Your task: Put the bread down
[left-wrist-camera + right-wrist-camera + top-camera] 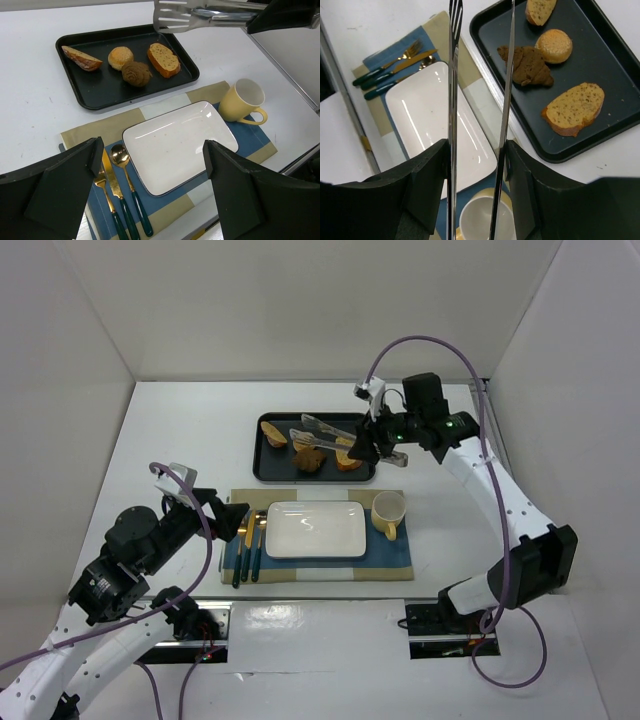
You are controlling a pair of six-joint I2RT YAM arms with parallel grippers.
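On the black tray (280, 468), toward its middle: the bread (309, 461), a dark brown lumpy croissant, lying flat with nothing touching it from above. Wrist views show it clearly (136, 73) (527, 65). A pale round bun (120, 56) sits just beside it, touching or nearly so (cannot tell which). A golden toast slice (163, 59) lies near on one side, and a crusty wedge (80, 58) lies well apart toward the tray's other end.

Over the tray: metal tongs (320, 430), carried by the right hand (362, 445). Its fingers press on the two tong arms near the handle end. The arms stand apart with nothing between the tips, and the tips hang clear of the bread.

Nearer the arm bases: a white rectangular plate (315, 530), bare, on a blue-and-tan placemat (390, 555) on the table (180, 430). A yellow cup (388, 512) stands upright just beside the plate on the right arm's side. A gold fork, knife and spoon with dark green handles (122, 200) lie side by side on the mat at the plate's other end.

The left hand (235, 520) hangs over that cutlery end of the mat, fingers spread wide, holding nothing.
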